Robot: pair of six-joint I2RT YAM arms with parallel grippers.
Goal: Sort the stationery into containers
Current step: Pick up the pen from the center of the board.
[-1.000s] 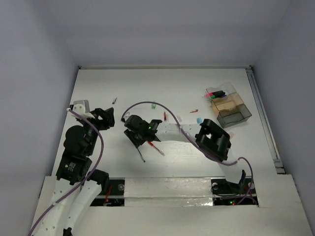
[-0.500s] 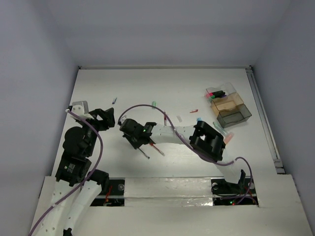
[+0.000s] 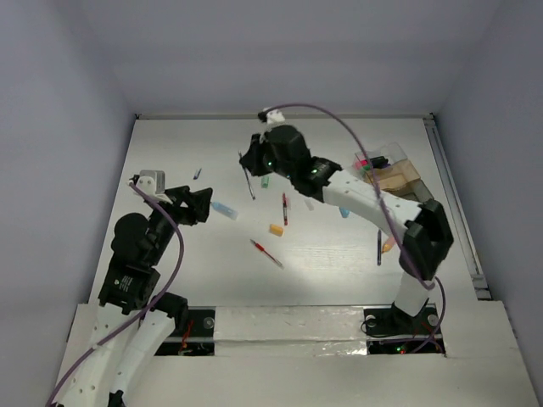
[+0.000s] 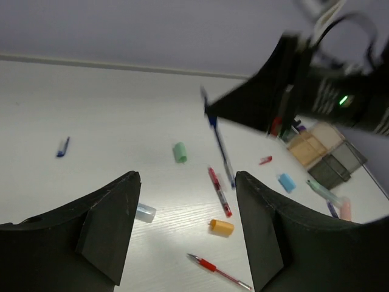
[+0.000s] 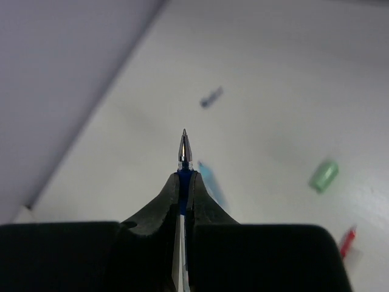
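My right gripper [image 3: 251, 164] hangs above the far middle of the table, shut on a blue pen [image 3: 249, 186]. The pen's metal tip [image 5: 184, 147] sticks out past the closed fingers [image 5: 200, 201], and the pen [image 4: 219, 145] also dangles in the left wrist view. My left gripper [image 3: 202, 206] is open and empty, low over the left of the table. Ahead of it lie two red pens [image 4: 219, 191] [image 4: 219, 272], an orange eraser [image 4: 222, 227], a green cap-like piece [image 4: 180, 152] and a pale blue piece [image 4: 144, 212]. The clear compartment container [image 3: 394, 182] stands far right with highlighters inside.
A small dark blue piece [image 3: 197, 173] lies far left. A blue eraser [image 3: 344, 212], a dark pen [image 3: 379, 246] and a pinkish item [image 3: 389, 246] lie near the right arm's elbow [image 3: 424, 237]. Walls enclose the table on three sides.
My right gripper closed on the blue pen near the table's front middle, then lifted it up and toward the far side. The left gripper edged slightly right.
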